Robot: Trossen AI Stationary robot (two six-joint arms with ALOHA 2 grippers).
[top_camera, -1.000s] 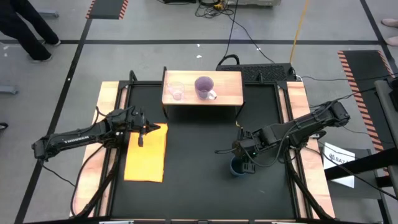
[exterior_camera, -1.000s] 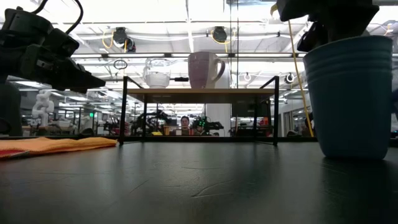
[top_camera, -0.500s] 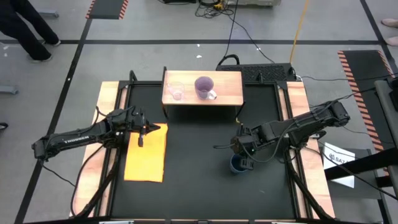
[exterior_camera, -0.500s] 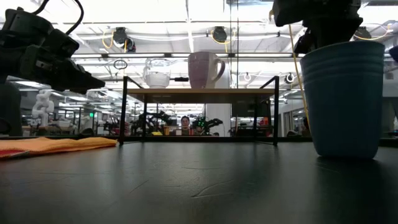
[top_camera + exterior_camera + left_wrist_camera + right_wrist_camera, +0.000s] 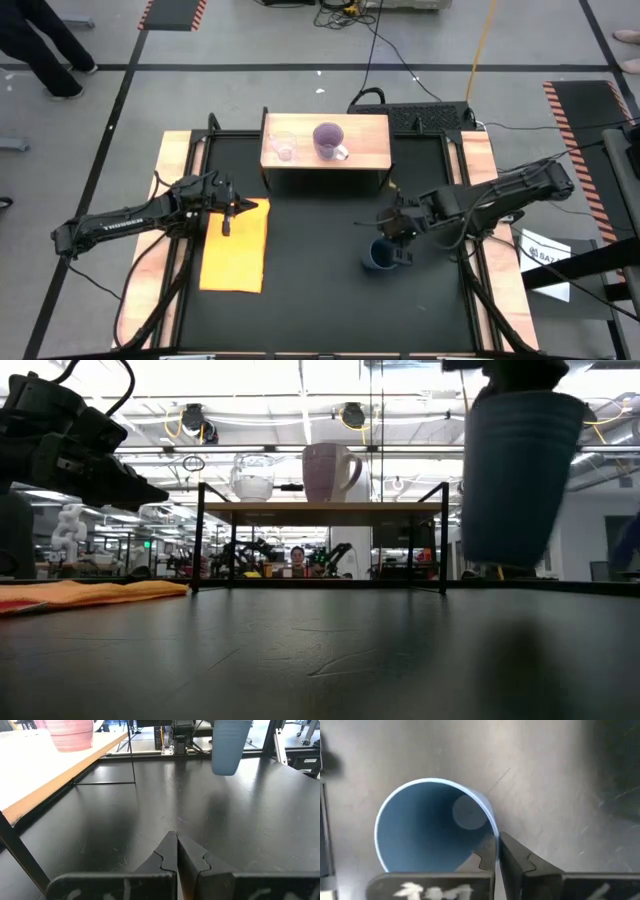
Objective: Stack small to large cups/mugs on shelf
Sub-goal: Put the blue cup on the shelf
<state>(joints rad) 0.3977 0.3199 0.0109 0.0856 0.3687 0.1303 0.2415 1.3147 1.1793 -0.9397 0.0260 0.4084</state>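
The black tabletop (image 5: 320,300) carries the light-wood shelf (image 5: 365,145) at its far edge, standing on thin black legs. A yellow-orange mat (image 5: 236,250) lies near the left edge.

The step in hand looks like the carry of the last and largest vessel. The right gripper (image 5: 402,240), toward the right edge, is clamped on the rim of the dark teal-blue cup (image 5: 512,475), one finger inside the wall and one outside. In the low view the cup hangs clear of the surface and somewhat tilted.

It is a plain tapered tumbler with no handle, pale blue inside, and seems empty.

The next move calls for raising it above the shelf board and setting it on the bare right end, clear of the light purple mug (image 5: 328,139).

The tiny clear glass cup (image 5: 283,147) stands at the shelf's left end.

The left gripper (image 5: 228,214) waits shut and empty over the mat's far edge.
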